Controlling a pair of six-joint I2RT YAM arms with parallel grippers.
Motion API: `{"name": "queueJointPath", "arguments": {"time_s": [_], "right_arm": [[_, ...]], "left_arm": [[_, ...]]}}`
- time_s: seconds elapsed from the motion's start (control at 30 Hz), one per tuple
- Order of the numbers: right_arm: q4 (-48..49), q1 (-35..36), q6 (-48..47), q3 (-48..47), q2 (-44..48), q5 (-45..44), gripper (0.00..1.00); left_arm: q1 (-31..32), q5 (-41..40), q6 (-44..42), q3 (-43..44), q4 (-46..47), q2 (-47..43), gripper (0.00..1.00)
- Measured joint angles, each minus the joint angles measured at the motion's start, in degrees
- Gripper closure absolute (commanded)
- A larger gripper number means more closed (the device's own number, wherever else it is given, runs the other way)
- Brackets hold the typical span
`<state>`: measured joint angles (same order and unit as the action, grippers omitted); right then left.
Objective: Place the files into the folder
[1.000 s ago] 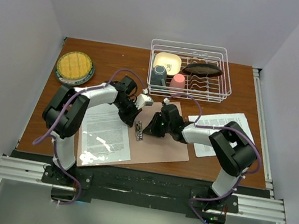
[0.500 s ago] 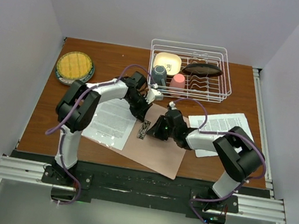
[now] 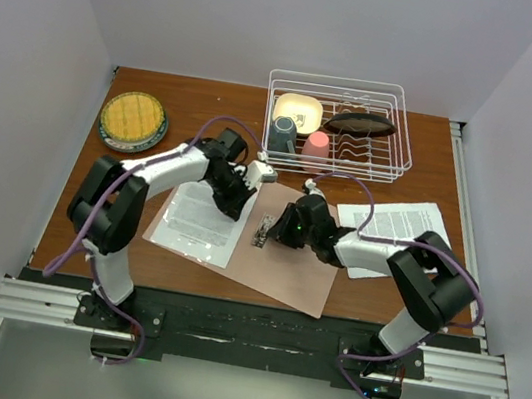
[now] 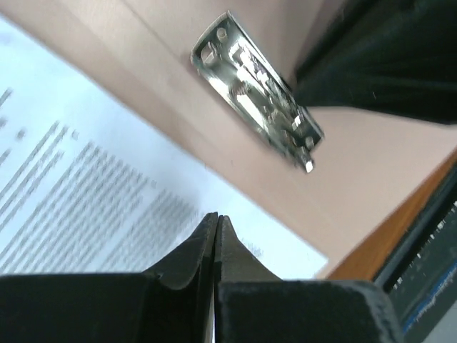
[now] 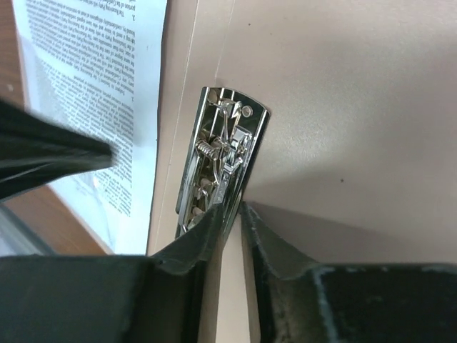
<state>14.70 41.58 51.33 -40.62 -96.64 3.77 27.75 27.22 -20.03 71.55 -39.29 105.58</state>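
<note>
The salmon-pink folder (image 3: pixel 294 267) lies open on the wooden table, its silver clip (image 3: pixel 264 231) along the spine. One printed file sheet (image 3: pixel 200 221) lies on its left leaf. The second sheet (image 3: pixel 399 224) lies on the table to the right, partly under my right arm. My left gripper (image 3: pixel 242 196) is shut, its tips just over the first sheet (image 4: pixel 86 193) near its far right corner. My right gripper (image 3: pixel 277 232) has its jaws slightly open at the near end of the clip (image 5: pixel 221 164), with the right leaf (image 5: pixel 343 107) under it.
A white wire dish rack (image 3: pixel 401 145) stands at the back right and holds a yellow bowl, two cups and a dark oval dish. A round yellow plate (image 3: pixel 134 121) sits at the back left. White walls close in three sides.
The folder, with the sheet on its left leaf, has turned and slid right and away. My right gripper moved with the clip. My left gripper swung out and back by the sheet's corner.
</note>
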Motion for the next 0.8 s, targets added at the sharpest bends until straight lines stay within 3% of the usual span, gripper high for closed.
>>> {"name": "queueJointPath", "arguments": {"time_s": [0.03, 0.13, 0.17, 0.2, 0.27, 0.3, 0.4, 0.47, 0.5, 0.6, 0.7, 0.73, 0.77, 0.8], "right_arm": [[-1.0, -0.1, -0.7, 0.5, 1.4, -1.2, 0.67], [-3.3, -0.2, -2.9, 3.1, 5.6, -4.2, 0.68], [-3.4, -0.3, -3.3, 3.9, 6.4, -4.7, 0.7], [-3.4, -0.3, -3.8, 4.7, 7.1, -4.9, 0.77], [-3.0, -0.3, -4.8, 5.3, 7.4, -5.0, 0.85], [-2.8, -0.3, -5.1, 5.4, 7.3, -4.9, 0.87], [-2.1, -0.1, -5.6, 5.9, 7.3, -4.5, 0.89], [-1.3, 0.3, -5.6, 6.3, 7.3, -4.3, 0.9], [-1.0, 0.5, -5.6, 6.4, 7.3, -4.3, 0.9], [-0.3, 1.6, -5.7, 6.6, 7.1, -4.2, 0.9], [1.1, 2.4, -5.7, 6.6, 6.3, -4.0, 0.91], [1.7, 2.5, -5.6, 6.6, 5.9, -4.0, 0.92], [2.4, 2.6, -5.6, 6.4, 5.4, -3.8, 0.93], [2.9, 2.7, -5.5, 6.3, 5.0, -3.8, 0.94]], "left_arm": [[0.0, -0.2, -0.2, 0.0, -1.0, -1.5, 0.0], [0.2, -2.6, -1.1, -3.7, 0.0, -11.4, 0.01], [0.1, -3.4, -1.7, -5.3, 0.5, -14.5, 0.06], [0.1, -4.0, -2.2, -6.9, 0.9, -17.5, 0.21], [0.1, -3.9, -3.1, -7.4, -0.2, -18.1, 0.35], [0.1, -3.7, -3.4, -7.1, -0.2, -16.8, 0.5], [0.1, -4.4, -3.5, -10.0, 1.7, -13.7, 0.78], [0.2, -4.6, -3.0, -11.1, 1.5, -15.0, 0.89], [0.2, -4.7, -2.9, -11.2, 1.5, -15.6, 0.99], [0.9, -4.0, -3.0, -8.8, 0.9, -16.2, 0.99], [1.7, -2.2, -2.9, -6.1, 1.4, -13.9, 0.89], [1.9, -1.9, -2.7, -5.9, 1.6, -13.4, 0.91], [2.2, -1.6, -2.4, -5.8, 1.8, -12.7, 1.0], [2.7, -1.3, -2.0, -5.7, 1.7, -12.0, 1.0]]}}
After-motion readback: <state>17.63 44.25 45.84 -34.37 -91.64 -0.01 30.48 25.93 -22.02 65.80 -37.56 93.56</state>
